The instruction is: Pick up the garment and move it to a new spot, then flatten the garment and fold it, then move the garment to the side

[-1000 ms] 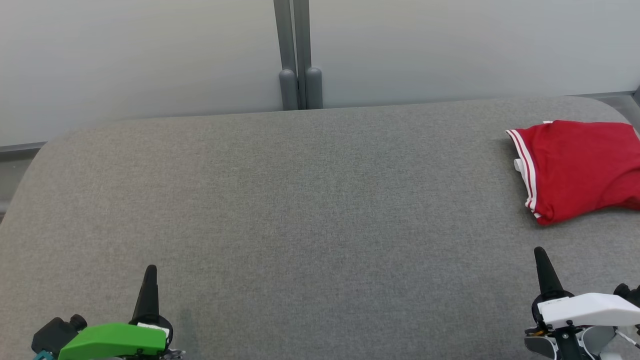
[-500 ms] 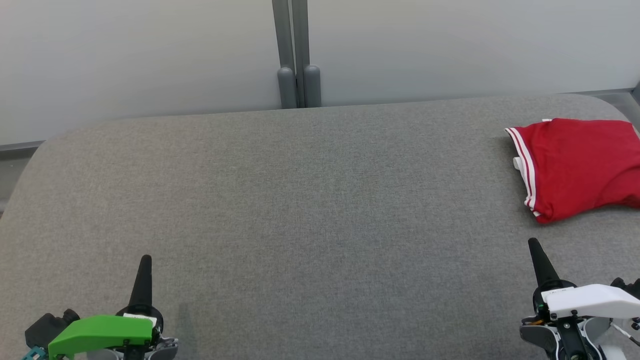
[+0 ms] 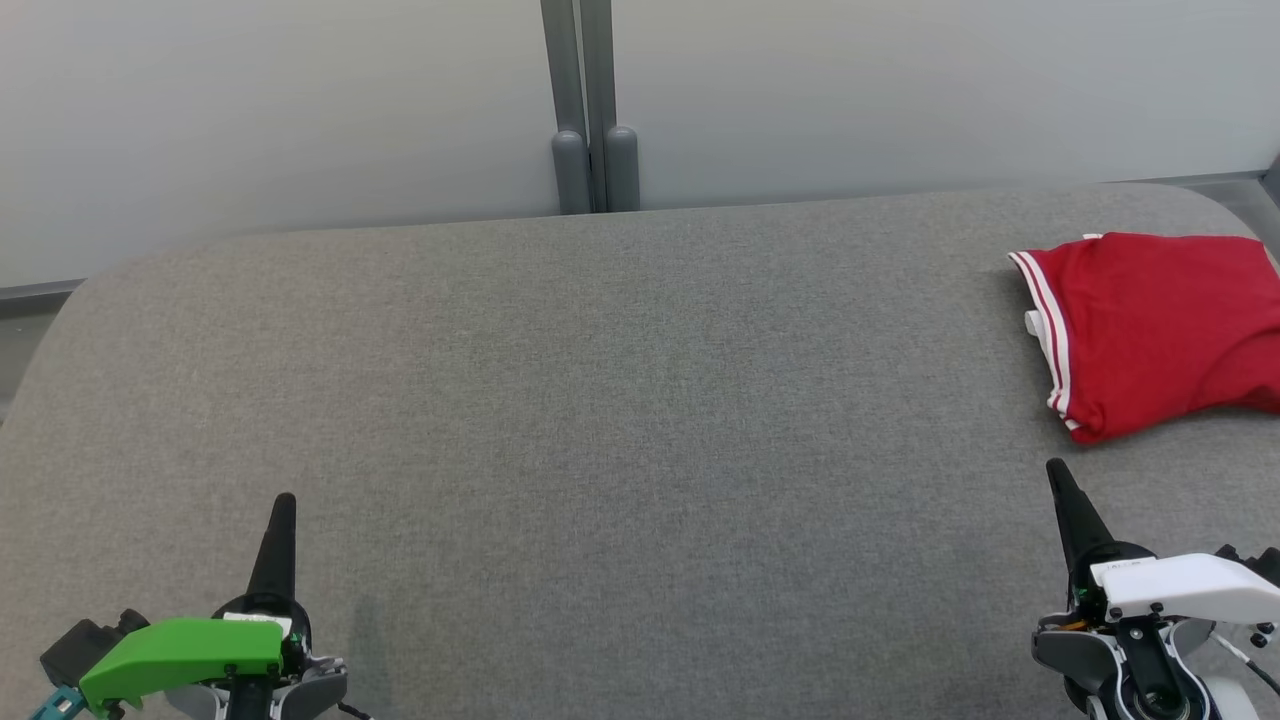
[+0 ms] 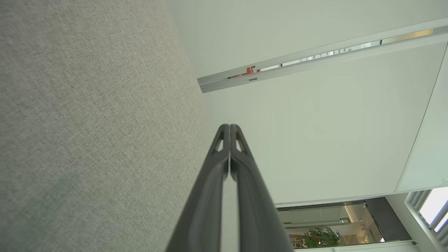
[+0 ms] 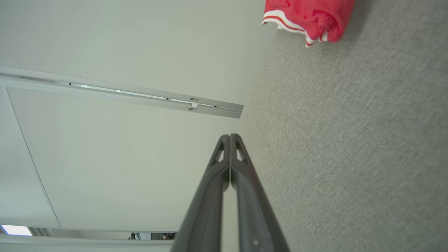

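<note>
Left gripper (image 3: 283, 510), at the lower left of the head view: its two dark fingers are pressed together, holding nothing, with the tips pointing up the view above a grey padded surface (image 3: 640, 400). A green cover (image 3: 180, 650) sits on the wrist behind them. In the left wrist view the fingers (image 4: 245, 182) meet at their tips, with the grey fabric to one side and a pale wall to the other. Right gripper (image 3: 1056, 478), at the lower right of the head view: likewise closed and empty, with a white cover (image 3: 1180, 585) on the wrist behind it. The right wrist view confirms that the tips are touching. Garment (image 3: 1160, 330) — red, with white stripe trim along its left edge — lies as a compact folded bundle on the padded surface at the far right. It is beyond the right gripper and apart from it, and the right edge of the head view cuts it off. In the right wrist view the garment appears at the top of the picture, well ahead of the fingertips and off to one side. Beyond the far edge of the surface stand pale wall panels (image 3: 300, 110), joined by a grey post (image 3: 590, 110) — the left gripper is well apart from the garment, across the width of the surface.
</note>
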`<state>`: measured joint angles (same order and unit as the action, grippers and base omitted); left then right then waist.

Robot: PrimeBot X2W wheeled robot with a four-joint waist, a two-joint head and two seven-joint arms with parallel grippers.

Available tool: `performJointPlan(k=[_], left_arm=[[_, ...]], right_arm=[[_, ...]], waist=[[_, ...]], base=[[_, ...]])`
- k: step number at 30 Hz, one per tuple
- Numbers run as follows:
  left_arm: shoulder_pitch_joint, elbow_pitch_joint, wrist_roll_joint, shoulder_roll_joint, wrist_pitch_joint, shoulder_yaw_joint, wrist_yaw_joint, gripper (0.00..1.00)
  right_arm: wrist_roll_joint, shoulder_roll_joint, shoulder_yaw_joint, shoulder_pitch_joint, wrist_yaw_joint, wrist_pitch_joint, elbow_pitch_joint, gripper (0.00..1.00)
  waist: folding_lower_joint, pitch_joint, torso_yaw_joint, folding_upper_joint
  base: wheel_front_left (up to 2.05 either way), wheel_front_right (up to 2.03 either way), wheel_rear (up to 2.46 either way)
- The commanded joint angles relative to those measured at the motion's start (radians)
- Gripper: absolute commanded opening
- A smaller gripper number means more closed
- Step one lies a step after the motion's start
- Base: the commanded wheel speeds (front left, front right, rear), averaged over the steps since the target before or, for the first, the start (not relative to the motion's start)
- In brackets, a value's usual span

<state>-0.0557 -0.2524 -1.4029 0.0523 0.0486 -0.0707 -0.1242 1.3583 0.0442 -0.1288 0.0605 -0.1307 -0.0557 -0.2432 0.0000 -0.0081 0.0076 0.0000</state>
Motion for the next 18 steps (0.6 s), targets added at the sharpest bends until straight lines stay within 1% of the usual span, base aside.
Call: performJointPlan(k=[1,18], left_arm=[[-0.025,0.009,-0.023,0.008,0.005,-0.008,-0.007,0.0],[-0.048,0.009,-0.148,0.007,0.041,-0.027,-0.01,0.0]], right_arm=[[0.026,0.006,0.002,0.018,0.0,-0.007,0.003,0.0],[0.172,0.008,0.01,0.042,0.0,-0.041,-0.001,0.0]], waist=[[0.0,0.0,0.0,0.0],[0.0,0.007,-0.005,0.0]], base=[[0.0,0.0,0.0],[0.0,0.0,0.0]])
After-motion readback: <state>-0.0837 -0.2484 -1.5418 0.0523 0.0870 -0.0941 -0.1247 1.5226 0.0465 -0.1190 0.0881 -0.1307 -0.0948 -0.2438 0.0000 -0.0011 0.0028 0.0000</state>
